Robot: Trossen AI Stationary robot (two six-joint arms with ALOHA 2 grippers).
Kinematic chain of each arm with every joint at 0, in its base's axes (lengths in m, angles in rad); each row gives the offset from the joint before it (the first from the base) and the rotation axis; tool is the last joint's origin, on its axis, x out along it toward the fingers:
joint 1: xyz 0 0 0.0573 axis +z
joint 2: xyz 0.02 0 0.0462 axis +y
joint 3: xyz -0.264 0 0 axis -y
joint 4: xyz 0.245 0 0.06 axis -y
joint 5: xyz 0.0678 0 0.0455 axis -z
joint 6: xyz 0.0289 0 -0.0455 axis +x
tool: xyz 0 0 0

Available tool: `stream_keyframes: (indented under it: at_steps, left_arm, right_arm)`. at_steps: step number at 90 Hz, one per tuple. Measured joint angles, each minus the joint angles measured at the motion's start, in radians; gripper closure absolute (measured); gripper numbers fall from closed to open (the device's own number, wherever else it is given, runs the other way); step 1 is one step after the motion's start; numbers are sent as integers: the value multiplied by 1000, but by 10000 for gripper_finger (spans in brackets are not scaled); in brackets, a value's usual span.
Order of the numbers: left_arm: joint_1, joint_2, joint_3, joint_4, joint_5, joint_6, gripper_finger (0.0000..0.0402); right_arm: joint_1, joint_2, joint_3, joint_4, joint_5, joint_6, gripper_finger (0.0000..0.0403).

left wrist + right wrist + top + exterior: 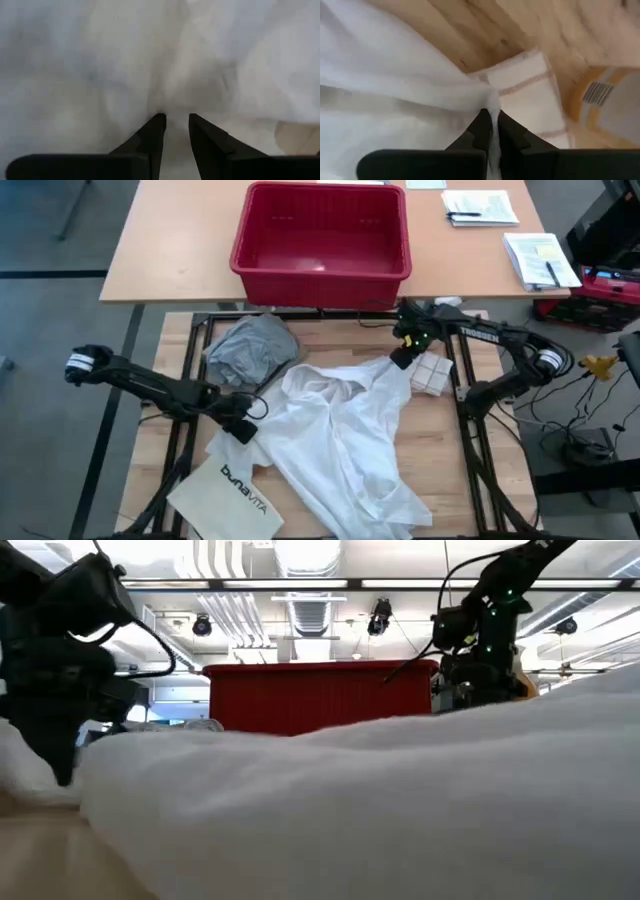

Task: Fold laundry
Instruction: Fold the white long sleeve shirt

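The large white shirt (335,430) lies crumpled across the middle of the wooden table. A grey T-shirt (250,350) lies bunched by the shirt's far left side. My left gripper (243,427) is low at the shirt's left edge, open just above the white cloth (175,100). My right gripper (403,356) is at the shirt's far right corner, raised a little above the table, shut on its edge. In the low view the white cloth (380,800) fills the foreground. My left gripper holds nothing, its two fingers apart over the shirt's left edge. The fingers come in low from the table's left. My right gripper pinches an edge of the white shirt (492,107) between its two fingers at the shirt's far right corner, slanting down from the far right. A thin strip of cloth runs back between the fingers. From there the shirt slopes down toward the table.
A red bin (320,230) stands on the desk beyond the far edge. A folded striped white towel (430,375) lies just right of my right gripper. The stiff white "bonavita" bag (235,490) lies at the near left, part under the shirt. Papers (480,207) lie far right.
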Motion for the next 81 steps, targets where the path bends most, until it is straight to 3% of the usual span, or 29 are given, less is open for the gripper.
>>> stream_keyframes:
  at_steps: [12, 21, 35, 51, 68, 81]
  left_arm:
    - [0, 0, 7, 74, -16, -28, 323]
    - [0, 2, 23, 72, -17, -28, 323]
    - [0, -2, 56, 77, -43, -12, 323]
    - [7, 0, 114, 80, -173, 71, 323]
    - [46, 10, 151, 86, -292, 152, 323]
    - [105, 50, 183, 154, -254, 227, 323]
  right_arm:
    - [2, -51, 19, 47, 29, -35, 398]
    - [2, -73, 54, 51, 52, -62, 372]
    - [4, -97, 100, 50, 50, -67, 298]
    - [5, -102, 144, 51, 48, -72, 210]
    - [56, -94, 161, 121, -174, -231, 174]
    - [157, -27, 155, 193, -191, -283, 180]
